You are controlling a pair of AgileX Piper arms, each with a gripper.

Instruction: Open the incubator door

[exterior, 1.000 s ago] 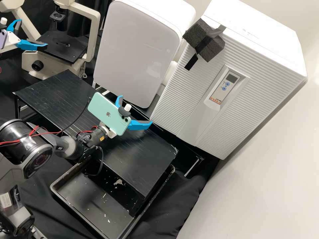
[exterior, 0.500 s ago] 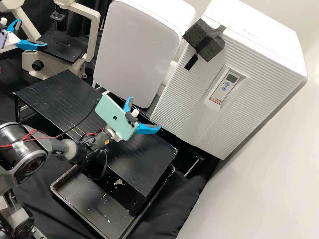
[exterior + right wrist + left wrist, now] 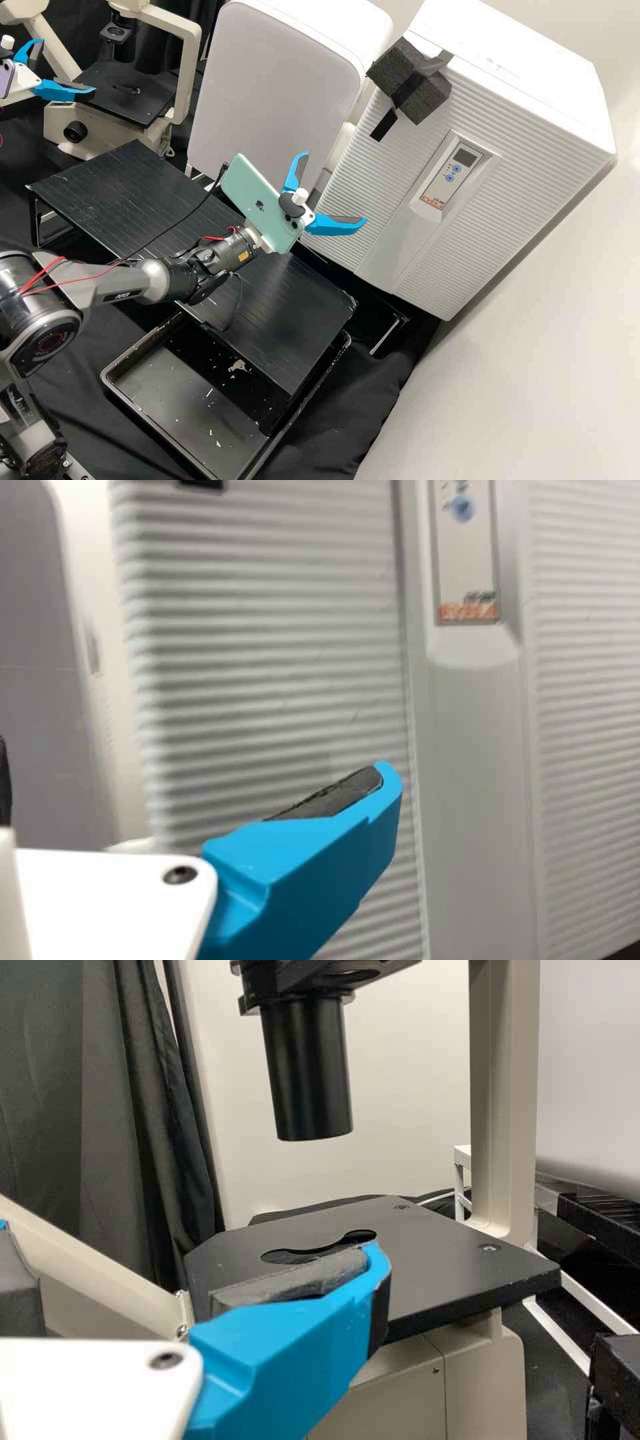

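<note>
In the high view my right gripper (image 3: 335,189) stands open before the lower left edge of the white incubator (image 3: 373,167), nothing between its fingers. The incubator's ribbed door (image 3: 357,193) is closed. A dark foam block (image 3: 427,100) is taped at its upper left. My left gripper (image 3: 67,67), also open, is at the far left by the microscope. In the left wrist view, the left gripper (image 3: 195,1250) is in front of the microscope stage (image 3: 440,1260). The right wrist view has the right gripper (image 3: 195,780) facing the ribbed door (image 3: 270,680); whether they touch, I cannot tell.
Left of the incubator stands another white box (image 3: 273,100). The microscope (image 3: 190,73) is at the back left. Below the right arm are a black raised shelf (image 3: 293,333) and a black tray (image 3: 193,413). A pale wall (image 3: 533,360) borders the right side.
My right gripper has moved right, toward the incubator, dipping slightly at first and then rising, its fingers still apart. The left arm has stayed in place, and the door has not moved.
</note>
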